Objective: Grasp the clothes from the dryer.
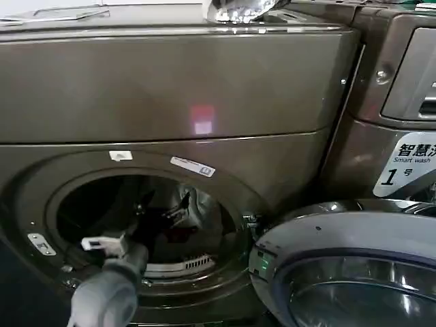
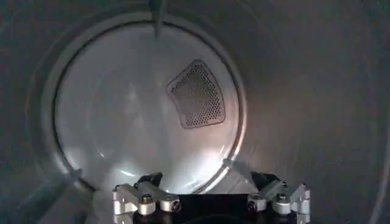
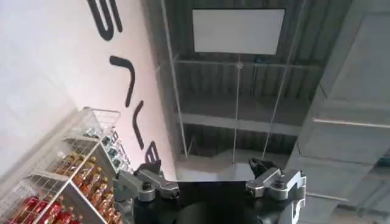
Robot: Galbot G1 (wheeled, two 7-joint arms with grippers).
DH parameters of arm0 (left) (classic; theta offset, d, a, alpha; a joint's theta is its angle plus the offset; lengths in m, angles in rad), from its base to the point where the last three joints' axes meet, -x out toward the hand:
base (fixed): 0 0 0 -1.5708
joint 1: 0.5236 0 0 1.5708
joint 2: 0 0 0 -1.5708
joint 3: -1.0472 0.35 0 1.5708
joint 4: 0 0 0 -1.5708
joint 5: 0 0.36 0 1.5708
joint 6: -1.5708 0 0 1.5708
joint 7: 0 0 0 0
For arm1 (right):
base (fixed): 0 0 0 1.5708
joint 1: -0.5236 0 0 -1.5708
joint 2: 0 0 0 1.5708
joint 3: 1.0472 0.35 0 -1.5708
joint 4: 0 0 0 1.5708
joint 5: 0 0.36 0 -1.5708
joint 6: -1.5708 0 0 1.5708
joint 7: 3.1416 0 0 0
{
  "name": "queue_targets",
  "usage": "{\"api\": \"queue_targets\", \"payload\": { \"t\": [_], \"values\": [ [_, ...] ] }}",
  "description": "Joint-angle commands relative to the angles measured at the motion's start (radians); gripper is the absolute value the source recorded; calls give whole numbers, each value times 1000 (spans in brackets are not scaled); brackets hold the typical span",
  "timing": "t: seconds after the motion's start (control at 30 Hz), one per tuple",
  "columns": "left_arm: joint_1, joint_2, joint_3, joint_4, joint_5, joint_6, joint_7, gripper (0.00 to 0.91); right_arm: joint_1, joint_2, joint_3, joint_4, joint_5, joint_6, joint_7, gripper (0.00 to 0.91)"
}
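Bronze dryer (image 1: 170, 88) up front; your left gripper (image 2: 210, 182) is inside the drum, fingers apart, holding nothing. Drop lower toward the clothes (image 1: 194, 204) before closing.

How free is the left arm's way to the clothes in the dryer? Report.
Probably free, so yes: the door hangs open, the left gripper sits open inside the dryer, and nothing stands between it and the clothes.
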Motion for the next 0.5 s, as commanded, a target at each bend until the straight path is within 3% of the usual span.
{"api": "queue_targets", "payload": {
  "t": [0.03, 0.5],
  "values": [
    [-343, -47, 48, 407, 13, -51, 22, 907, -9, 1, 8, 1, 0, 4, 2, 907],
    [-645, -119, 129, 873, 162, -137, 95, 907, -10, 3, 8, 3, 5, 9, 3, 907]
  ]
}}
